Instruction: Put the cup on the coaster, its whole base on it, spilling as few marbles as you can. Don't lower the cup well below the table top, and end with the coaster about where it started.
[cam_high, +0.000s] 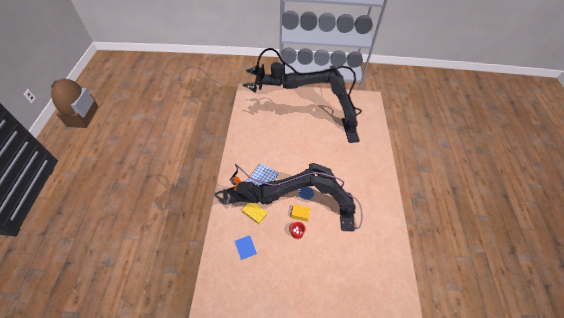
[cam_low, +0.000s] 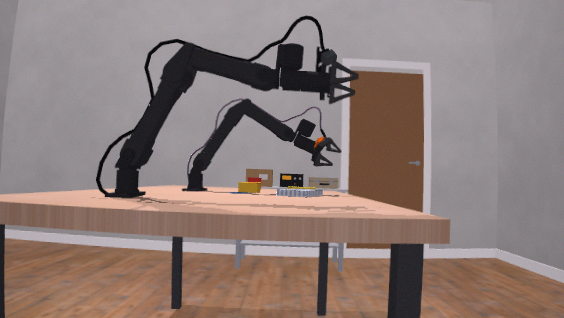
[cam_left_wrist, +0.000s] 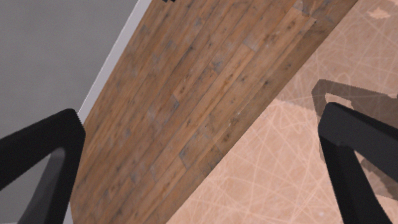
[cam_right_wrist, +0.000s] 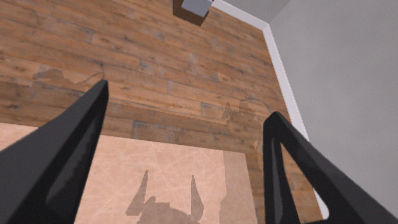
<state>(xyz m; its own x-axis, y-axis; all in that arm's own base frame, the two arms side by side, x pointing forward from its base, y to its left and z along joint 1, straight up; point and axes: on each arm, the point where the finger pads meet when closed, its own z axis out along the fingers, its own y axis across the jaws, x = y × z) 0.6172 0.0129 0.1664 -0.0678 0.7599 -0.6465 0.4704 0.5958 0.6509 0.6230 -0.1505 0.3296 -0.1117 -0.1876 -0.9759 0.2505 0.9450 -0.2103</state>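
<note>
The red cup stands upright on the table with pale marbles inside; it also shows far back in the exterior view. A round dark blue disc lies flat, partly under the left arm. A flat blue square lies near the table's left edge. I cannot tell which of them is the coaster. My left gripper is open and empty, above the table's left edge, well away from the cup. My right gripper is open and empty, high over the far left corner.
Two yellow blocks lie close to the cup. A blue checked square sits beside the left arm. A metal shelf stands behind the table. Both wrist views show floor, wall and table edge.
</note>
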